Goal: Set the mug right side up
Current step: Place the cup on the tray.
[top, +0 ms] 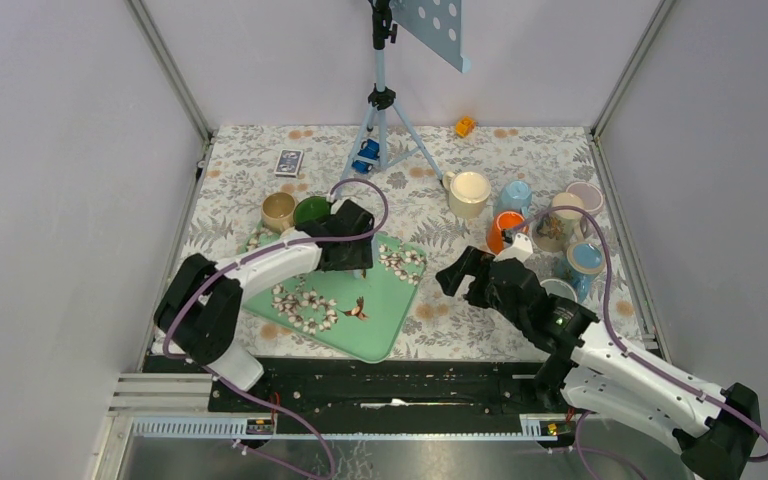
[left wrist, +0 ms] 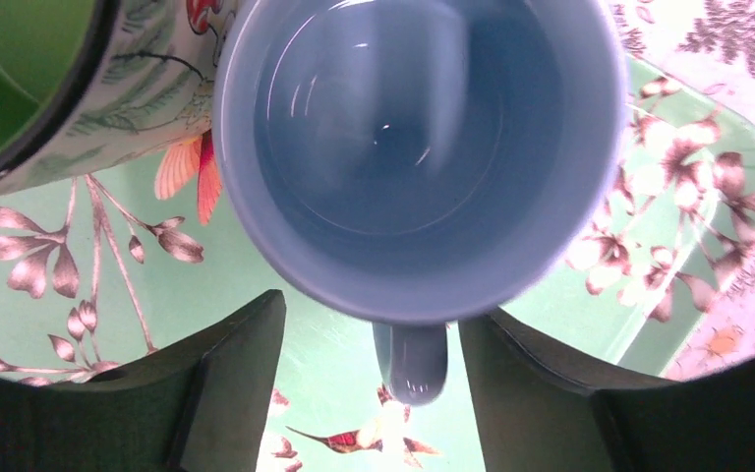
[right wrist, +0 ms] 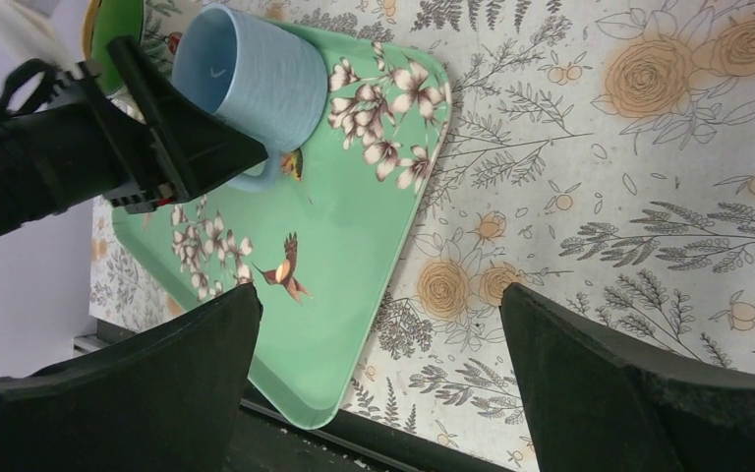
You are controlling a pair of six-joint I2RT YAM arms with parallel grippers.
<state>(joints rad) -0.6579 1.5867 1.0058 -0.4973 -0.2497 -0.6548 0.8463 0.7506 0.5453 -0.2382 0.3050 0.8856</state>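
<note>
From above, my left gripper hangs over the far part of the green tray and hides the blue mug beneath it. My right gripper waits just right of the tray, above the tablecloth, out of the way.

Left wrist: I look nearly straight into the mug's mouth, so I judge it upright on the tray. Its handle points into the gap between my parted fingers and seems to touch neither, so I judge it let go. A green-lined mug stands close on its far left.

Right wrist: my right fingers are spread wide around nothing, ready if the mug tips.
</note>
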